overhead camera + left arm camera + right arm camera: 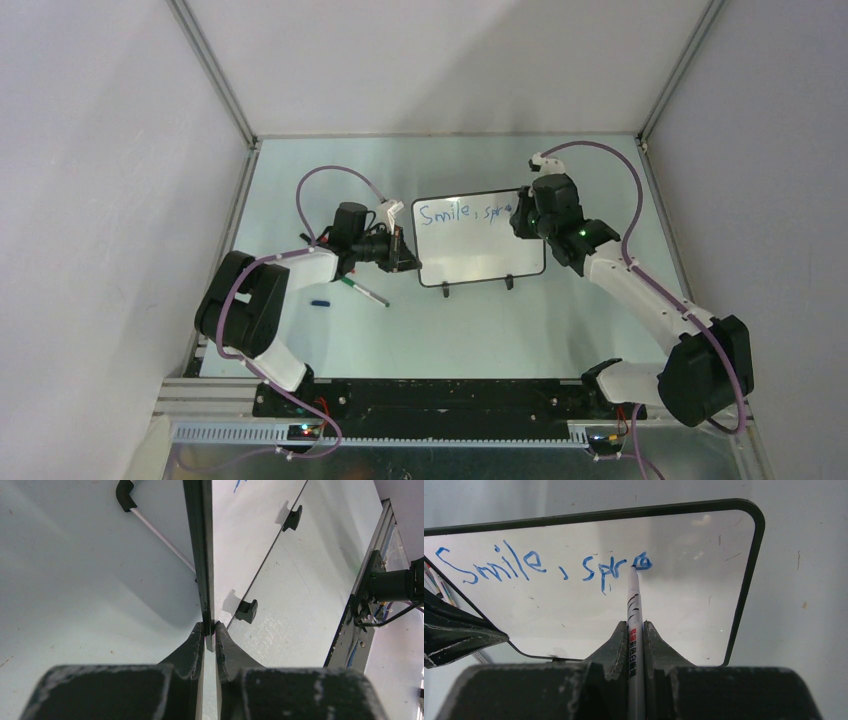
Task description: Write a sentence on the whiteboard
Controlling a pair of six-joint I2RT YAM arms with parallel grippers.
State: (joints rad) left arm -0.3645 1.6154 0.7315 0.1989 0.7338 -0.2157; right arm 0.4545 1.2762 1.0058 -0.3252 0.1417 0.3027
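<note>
Your right fingers [636,626], angled in from the board's [674,615] right, clamp a marker [633,595], tip at the writing [535,562] "Smile, spre" (blue). Your left fingers [210,628] pinch the board's left edge, upright on the counter [400,330].

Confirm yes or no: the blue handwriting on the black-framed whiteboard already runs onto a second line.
No, the blue handwritten sentence sits in a single line near the top of the glossy white black-framed whiteboard.

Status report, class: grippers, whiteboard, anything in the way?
Left gripper shut on whiteboard edge. Right gripper shut on marker, tip touching. Sentence at "Smile, spre". Loose pen clear.
</note>
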